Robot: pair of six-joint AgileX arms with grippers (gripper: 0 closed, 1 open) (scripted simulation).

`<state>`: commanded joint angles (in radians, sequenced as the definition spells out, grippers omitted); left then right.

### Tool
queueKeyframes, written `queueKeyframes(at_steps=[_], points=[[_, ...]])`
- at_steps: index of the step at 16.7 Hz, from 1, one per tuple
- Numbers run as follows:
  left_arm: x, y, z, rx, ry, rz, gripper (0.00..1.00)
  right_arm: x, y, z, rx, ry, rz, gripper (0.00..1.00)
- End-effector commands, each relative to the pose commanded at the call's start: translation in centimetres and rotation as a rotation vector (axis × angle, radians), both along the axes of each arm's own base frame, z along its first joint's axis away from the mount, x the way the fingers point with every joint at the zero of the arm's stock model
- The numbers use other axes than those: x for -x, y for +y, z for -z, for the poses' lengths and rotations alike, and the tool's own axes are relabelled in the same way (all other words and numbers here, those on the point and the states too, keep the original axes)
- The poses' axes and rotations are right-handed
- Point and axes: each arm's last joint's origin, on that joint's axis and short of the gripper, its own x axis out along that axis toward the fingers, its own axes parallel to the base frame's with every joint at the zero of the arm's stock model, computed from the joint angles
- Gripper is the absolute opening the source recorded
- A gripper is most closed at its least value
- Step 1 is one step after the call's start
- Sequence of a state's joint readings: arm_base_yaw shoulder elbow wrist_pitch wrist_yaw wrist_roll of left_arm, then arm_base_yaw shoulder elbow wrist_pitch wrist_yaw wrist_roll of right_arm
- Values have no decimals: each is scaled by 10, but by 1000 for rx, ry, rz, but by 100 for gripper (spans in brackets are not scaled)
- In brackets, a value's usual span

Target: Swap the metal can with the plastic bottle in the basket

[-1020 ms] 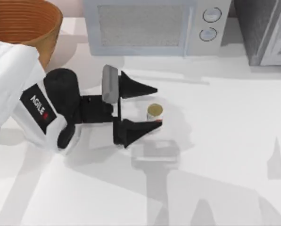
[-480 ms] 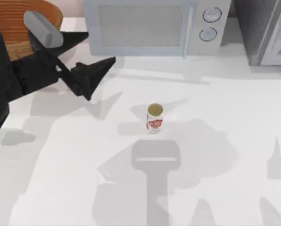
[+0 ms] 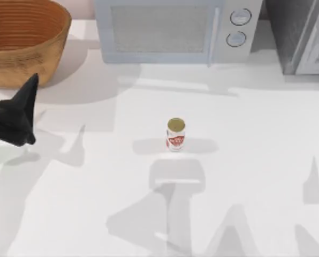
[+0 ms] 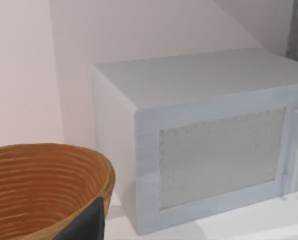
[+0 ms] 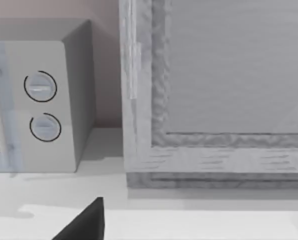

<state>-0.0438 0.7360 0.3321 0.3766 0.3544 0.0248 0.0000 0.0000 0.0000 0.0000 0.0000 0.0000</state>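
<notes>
Now the metal can (image 3: 175,134) stands upright mid-table, untouched, well apart from the basket (image 3: 25,69) at the far-left corner. The left gripper (image 3: 15,118) sits at the table's left edge; whether its fingers are released I cannot tell. Approach the can level, squeezing its middle.

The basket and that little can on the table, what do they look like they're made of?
The basket looks like woven wicker: orange-brown, matte, with ribbed rings running round its inside and a tan outer wall. The can looks like metal with a printed wrap: its round top is dull gold, its side white with a red label. Being a rendered scene, both are judged by look alone.
</notes>
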Motion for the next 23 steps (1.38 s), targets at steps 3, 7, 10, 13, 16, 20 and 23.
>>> queueKeyframes(at_steps=[3,7,10,13,16,20,23], points=[[41,9,19,2,-31,-163,100,0,0,0,0,0,0,100],[65,15,53,8,-36,-320,100,0,0,0,0,0,0,100],[69,17,70,10,-24,-383,100,0,0,0,0,0,0,100],[70,18,73,10,-21,-395,100,0,0,0,0,0,0,100],[70,17,72,10,-22,-390,100,0,0,0,0,0,0,100],[65,19,78,0,17,-403,100,0,0,0,0,0,0,100],[58,22,82,-13,59,-413,100,0,0,0,0,0,0,100]])
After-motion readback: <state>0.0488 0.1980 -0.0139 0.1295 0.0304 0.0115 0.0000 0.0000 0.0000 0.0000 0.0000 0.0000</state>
